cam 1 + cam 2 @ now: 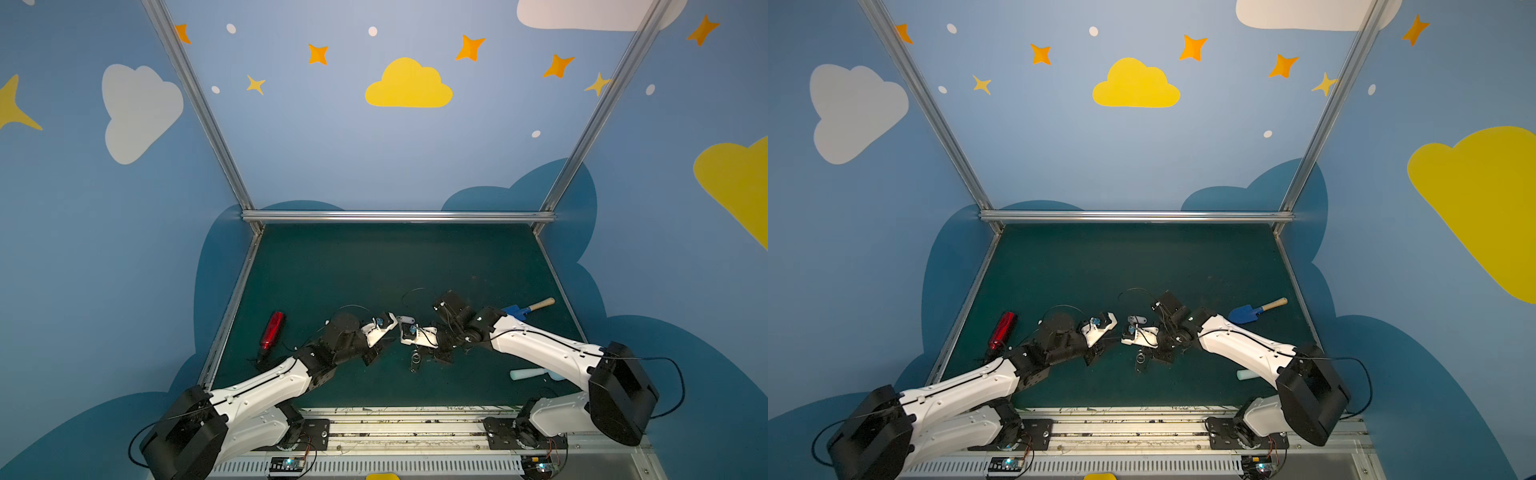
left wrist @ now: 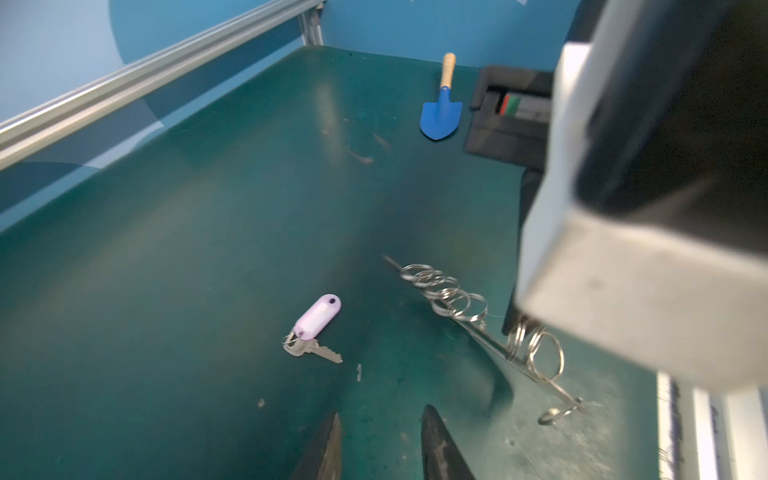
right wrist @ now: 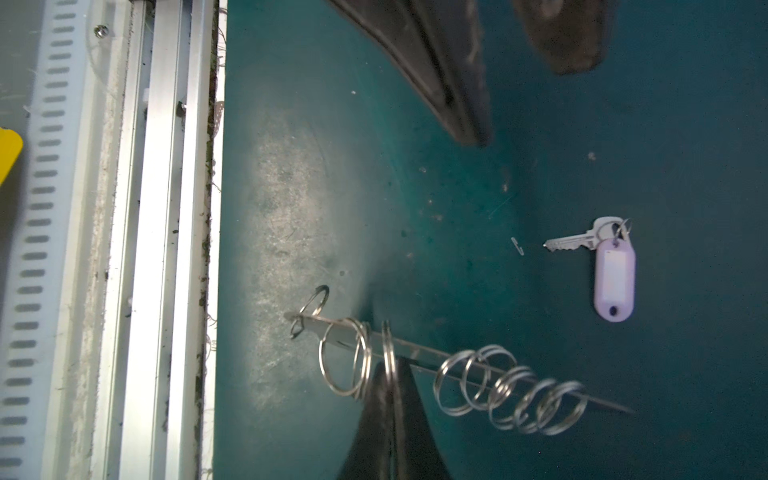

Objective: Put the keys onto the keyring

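Observation:
The keys [image 2: 314, 352], one silver key on a pale lilac-white tag [image 2: 318, 318], lie flat on the green mat between the two arms; the tag shows in both top views [image 1: 406, 320] [image 1: 1138, 319] and the key in the right wrist view [image 3: 571, 240]. The keyring [image 3: 453, 357], a thin grey plate seen edge-on with several silver split rings [image 2: 449, 293], stands on the mat. My right gripper [image 3: 392, 368] is shut on its edge. My left gripper [image 2: 380, 415] hovers open just short of the key, with nothing between its fingers.
A red oblong gadget [image 1: 272, 330] lies at the left of the mat. A blue toy shovel [image 1: 525, 308] lies at the far right and a pale blue spatula [image 1: 530, 374] under the right arm. The metal rail [image 1: 407, 428] runs along the near edge.

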